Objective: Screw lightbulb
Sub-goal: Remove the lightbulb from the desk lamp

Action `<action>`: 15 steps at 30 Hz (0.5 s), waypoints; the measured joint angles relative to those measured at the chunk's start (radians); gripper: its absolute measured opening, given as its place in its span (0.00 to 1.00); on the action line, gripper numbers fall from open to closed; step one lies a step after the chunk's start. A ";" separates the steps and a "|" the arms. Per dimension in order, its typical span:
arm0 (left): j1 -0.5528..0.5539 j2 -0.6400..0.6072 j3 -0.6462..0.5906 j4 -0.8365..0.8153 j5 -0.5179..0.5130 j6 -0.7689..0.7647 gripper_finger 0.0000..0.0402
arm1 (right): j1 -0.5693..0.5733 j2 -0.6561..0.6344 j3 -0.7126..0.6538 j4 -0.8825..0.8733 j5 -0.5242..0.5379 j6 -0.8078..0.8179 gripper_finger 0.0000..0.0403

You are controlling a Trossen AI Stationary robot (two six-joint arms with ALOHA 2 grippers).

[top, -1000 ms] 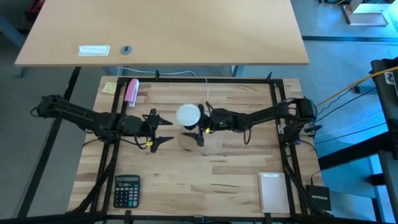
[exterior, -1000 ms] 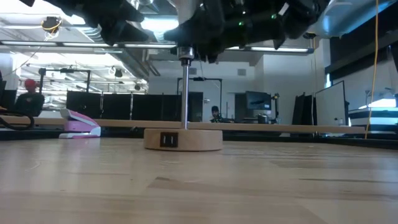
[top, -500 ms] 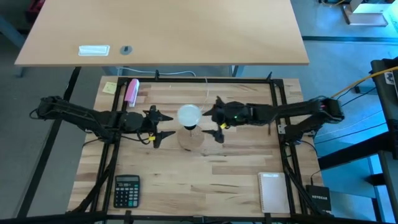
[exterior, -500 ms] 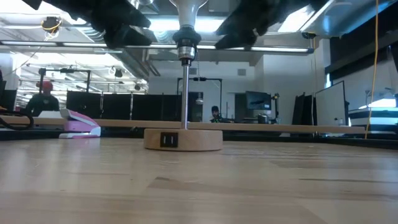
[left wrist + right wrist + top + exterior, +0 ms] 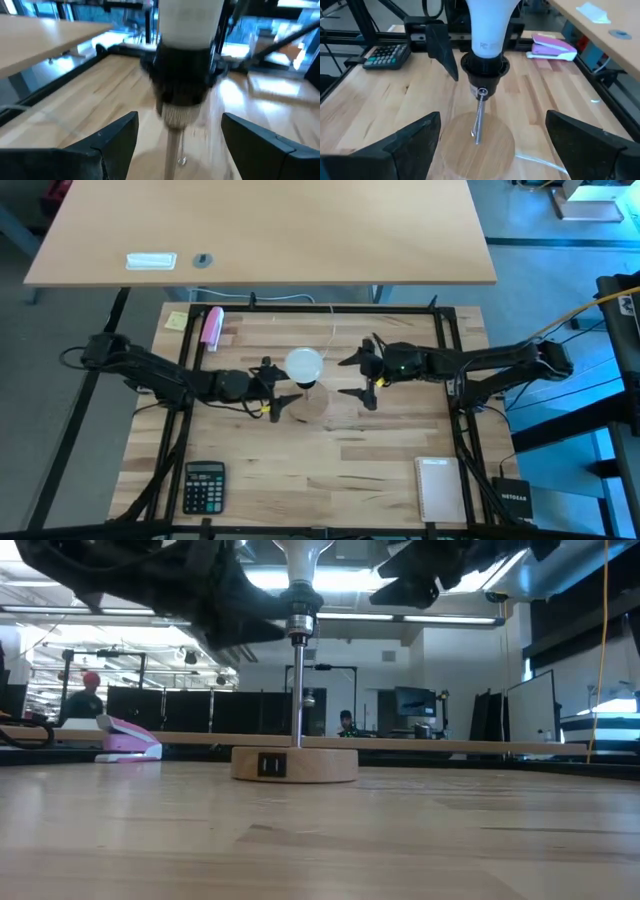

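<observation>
We see the small white frosted lightbulb point(image 5: 489, 22) seated in the black socket point(image 5: 485, 71) atop a thin metal rod point(image 5: 298, 695), which rises from the round wooden disc base point(image 5: 294, 763) on the pale wooden tabletop point(image 5: 330, 470). The left end effector point(image 5: 277, 389) sits just beside the socket, its fingers point(image 5: 102, 145) spread on either side of it and touching nothing. The right end effector point(image 5: 361, 378) hangs a little away on the socket's opposite side, released, its fingers point(image 5: 412, 137) wide apart. To the left of the socket lie a black calculator point(image 5: 386, 54) and a pink stapler point(image 5: 554, 47).
</observation>
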 joint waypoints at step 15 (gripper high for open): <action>0.018 0.150 0.080 0.140 0.007 0.013 0.67 | 0.000 0.006 -0.049 0.207 0.017 0.037 0.89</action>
